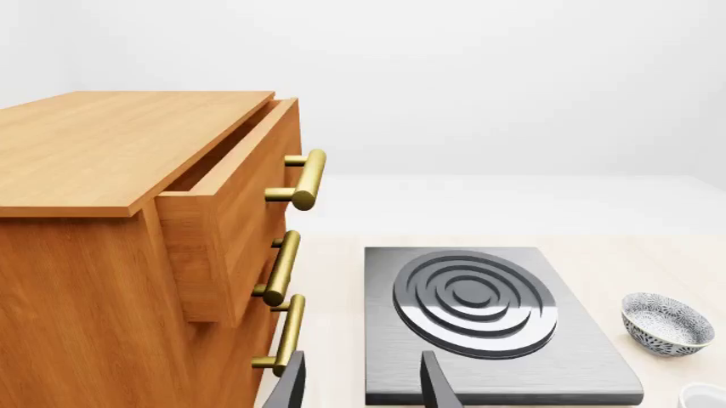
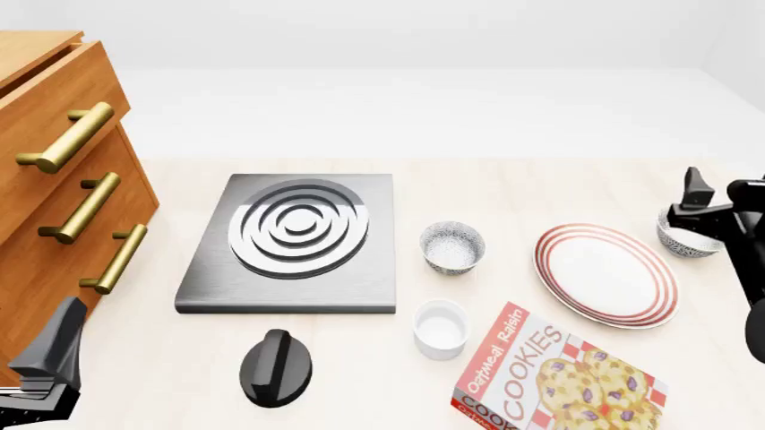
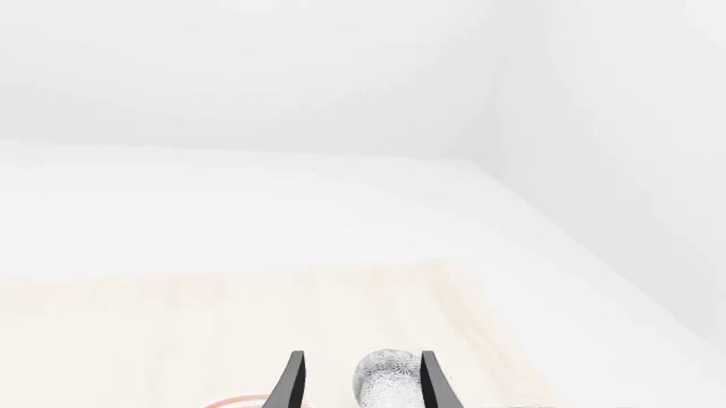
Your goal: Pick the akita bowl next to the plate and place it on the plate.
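Right gripper [image 2: 708, 208] fingers are straddling the akita bowl [image 2: 686, 235] just right of the plate [image 2: 605, 272]; whether they are clenching it is unclear. Grasping is underway; lifting leftward over the plate seems next. The left gripper [image 1: 360, 382] is idling, released.

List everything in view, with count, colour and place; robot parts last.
akita bowl: one, grey-speckled, right of the plate, between the right claw's fingers.
second speckled bowl: one, between burner and plate.
plate: one, white with red rings, right of centre.
ramekin: one, white, nearer than the second bowl.
stove burner: one, grey with silver rings, centre-left.
knob: one, black, near edge.
cookie box: one, red, near right.
drawer cabinet: one, wooden with brass handles, far left.
table: one, light wood.
left claw: dark, open, near left.
right claw: dark, around the akita bowl.
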